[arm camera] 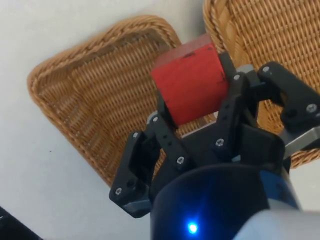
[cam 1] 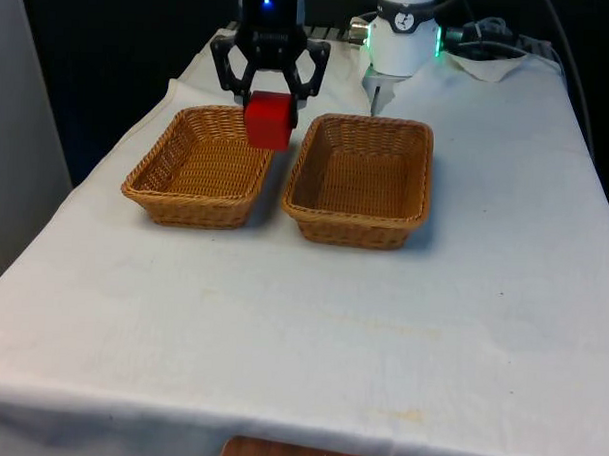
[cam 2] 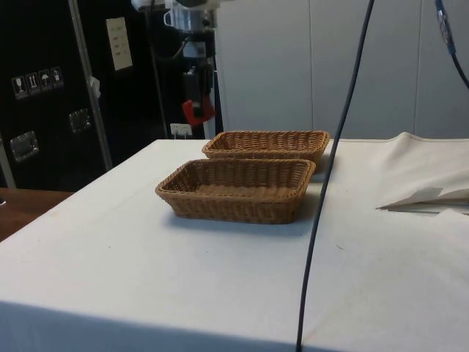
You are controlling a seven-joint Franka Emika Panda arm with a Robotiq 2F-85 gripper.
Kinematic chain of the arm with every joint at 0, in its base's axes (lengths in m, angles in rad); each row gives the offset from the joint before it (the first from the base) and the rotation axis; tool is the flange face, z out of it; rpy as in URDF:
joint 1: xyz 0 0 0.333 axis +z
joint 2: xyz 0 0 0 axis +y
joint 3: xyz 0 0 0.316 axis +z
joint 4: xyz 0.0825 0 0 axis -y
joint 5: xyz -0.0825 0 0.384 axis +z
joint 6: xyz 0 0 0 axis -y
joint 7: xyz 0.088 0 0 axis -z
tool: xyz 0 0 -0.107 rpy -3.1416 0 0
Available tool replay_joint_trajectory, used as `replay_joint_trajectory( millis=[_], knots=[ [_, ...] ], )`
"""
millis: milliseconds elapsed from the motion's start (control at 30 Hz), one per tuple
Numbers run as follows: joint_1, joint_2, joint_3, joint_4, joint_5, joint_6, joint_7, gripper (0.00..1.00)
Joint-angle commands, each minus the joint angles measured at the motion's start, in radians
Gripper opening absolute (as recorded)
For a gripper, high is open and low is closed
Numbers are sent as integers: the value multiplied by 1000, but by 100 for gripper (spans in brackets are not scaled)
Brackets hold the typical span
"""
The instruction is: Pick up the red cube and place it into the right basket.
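Two wicker baskets (cam 1: 201, 169) (cam 1: 361, 180) on white-clothed table (cam 1: 311, 328)

Red cube (cam 2: 198, 111) above two baskets (cam 2: 236, 189)

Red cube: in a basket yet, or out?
Out. The hand holds the red cube in the air above the baskets' far rims.

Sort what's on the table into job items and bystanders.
Job:
- red cube, held in the claw above the baskets
- basket on the front view's left, empty

Bystanders:
- basket on the front view's right, empty
- crumpled white cloth at the table's edge
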Motion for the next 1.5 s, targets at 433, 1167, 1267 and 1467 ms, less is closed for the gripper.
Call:
replay_joint_trajectory(
  millis=[433,1167,1267,1467],
  knots=[
    [4,-32,-34,-98,-9,74,-70,6],
    [-15,-47,-75,-263,3,226,-187,6],
    [-20,-44,-84,-272,4,233,-204,6],
    [-33,-37,-93,-298,14,258,-241,6]
  ],
)
